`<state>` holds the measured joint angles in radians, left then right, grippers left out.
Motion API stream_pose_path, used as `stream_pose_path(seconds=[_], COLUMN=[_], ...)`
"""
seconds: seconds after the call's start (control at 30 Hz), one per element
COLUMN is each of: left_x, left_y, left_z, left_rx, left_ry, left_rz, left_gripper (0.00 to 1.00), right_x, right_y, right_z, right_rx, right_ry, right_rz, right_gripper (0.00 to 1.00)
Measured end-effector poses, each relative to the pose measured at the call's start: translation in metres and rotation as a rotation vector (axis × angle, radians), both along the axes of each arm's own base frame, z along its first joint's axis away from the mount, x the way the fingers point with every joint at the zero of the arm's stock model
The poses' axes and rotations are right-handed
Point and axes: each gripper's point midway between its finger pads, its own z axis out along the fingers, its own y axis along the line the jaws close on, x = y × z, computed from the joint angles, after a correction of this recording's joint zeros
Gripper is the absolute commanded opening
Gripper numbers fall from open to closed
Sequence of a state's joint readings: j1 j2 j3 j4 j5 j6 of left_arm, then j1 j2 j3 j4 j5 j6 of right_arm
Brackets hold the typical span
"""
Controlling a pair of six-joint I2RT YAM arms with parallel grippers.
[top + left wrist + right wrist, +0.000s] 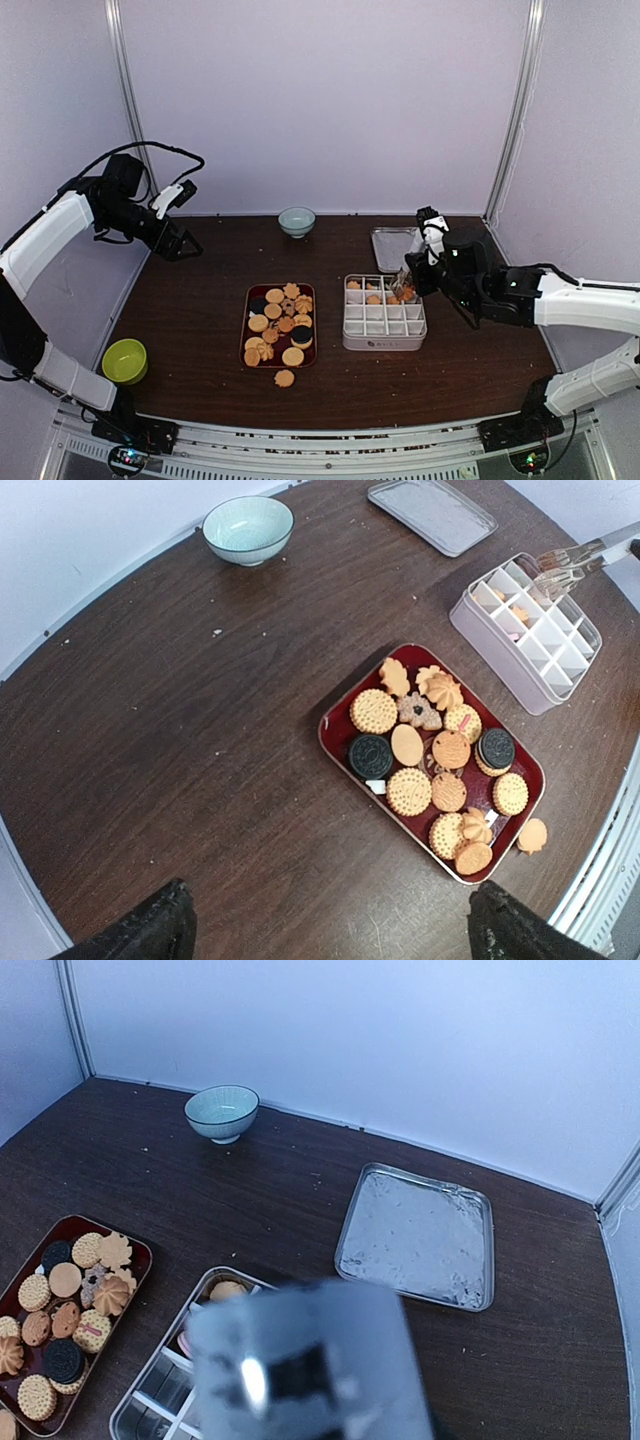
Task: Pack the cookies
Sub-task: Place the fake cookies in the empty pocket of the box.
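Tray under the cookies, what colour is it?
The tray is dark red; left wrist view shows it best.

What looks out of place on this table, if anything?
One golden cookie lies on the bare table just off the red tray's near end; the other cookies sit on the tray or in the white divided box. It looks dropped or knocked off.

cookies [280, 322] on tray [246, 330] mid-surface [190, 300], one cookie [285, 378] just before tray, box [385, 343] right of tray, pan [392, 248] behind box, bowl [296, 221] at back, second bowl [125, 361] near left edge
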<state>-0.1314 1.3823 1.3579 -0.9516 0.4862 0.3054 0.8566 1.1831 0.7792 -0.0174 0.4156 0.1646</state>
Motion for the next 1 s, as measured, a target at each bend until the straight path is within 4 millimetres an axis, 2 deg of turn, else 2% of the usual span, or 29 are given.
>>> stream_pose_path(seconds=[0.2, 0.33, 0.43, 0.73, 1.0], left_x=[0.0005, 0.0008, 0.0007, 0.0006, 0.0006], left_y=[-0.0008, -0.0009, -0.001, -0.0014, -0.0014], left_z=[-0.0021, -0.0028, -0.0028, -0.0026, -0.0026], left_rx=[-0.003, -0.003, -0.003, -0.005, -0.005], left_ry=[0.008, 0.011, 0.011, 0.011, 0.011], left_rz=[-0.002, -0.002, -0.003, -0.004, -0.004], left_gripper=[0.98, 0.98, 0.98, 0.98, 0.98], right_x=[-0.003, -0.0044, -0.0057, -0.0054, -0.0044], right_y=[-0.0058, -0.0074, -0.0086, -0.0091, -0.0074], right_z=[-0.0038, -0.007, -0.0087, -0.0086, -0.0007], right_rx=[-0.006, -0.009, -0.005, -0.008, -0.025], right_ry=[0.006, 0.014, 0.018, 0.019, 0.008], right_rz=[-0.009, -0.01, -0.012, -0.012, 0.0], right_gripper=[0.21, 0.34, 0.38, 0.43, 0.42])
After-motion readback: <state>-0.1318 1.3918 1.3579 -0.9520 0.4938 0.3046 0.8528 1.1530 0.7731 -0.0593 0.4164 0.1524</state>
